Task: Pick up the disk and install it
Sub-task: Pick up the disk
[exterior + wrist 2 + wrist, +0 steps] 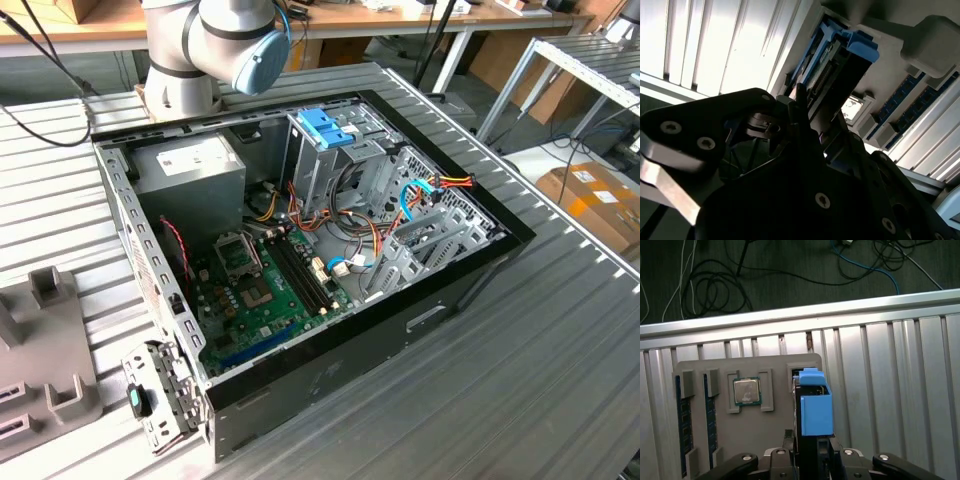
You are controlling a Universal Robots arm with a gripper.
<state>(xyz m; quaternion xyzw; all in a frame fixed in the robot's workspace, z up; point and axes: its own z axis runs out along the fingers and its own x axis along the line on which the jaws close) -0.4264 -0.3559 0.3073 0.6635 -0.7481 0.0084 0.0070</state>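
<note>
The disk (pixel 816 412) stands on edge at a slot of a grey parts tray (pixel 775 440), with its blue plastic frame facing the first wrist camera. My gripper (pixel 812 449) sits directly over the disk, one black finger against each flat side, shut on it. In the second wrist view the disk (pixel 840 65) runs away from the gripper (pixel 807 107), and its blue frame end lies by the tray. Whether the disk is lifted clear of its slot cannot be told. In the exterior view, the open computer case (pixel 440 300) lies on the table with the arm's base behind it.
The tray also holds a processor chip (pixel 746 391) and memory sticks (pixel 684 430). Past the ribbed metal table's edge (pixel 805 315), cables lie on the floor. Inside the case are a metal cage with a blue top (pixel 325 130), a grey power-supply box (pixel 190 170) and the motherboard (pixel 265 290).
</note>
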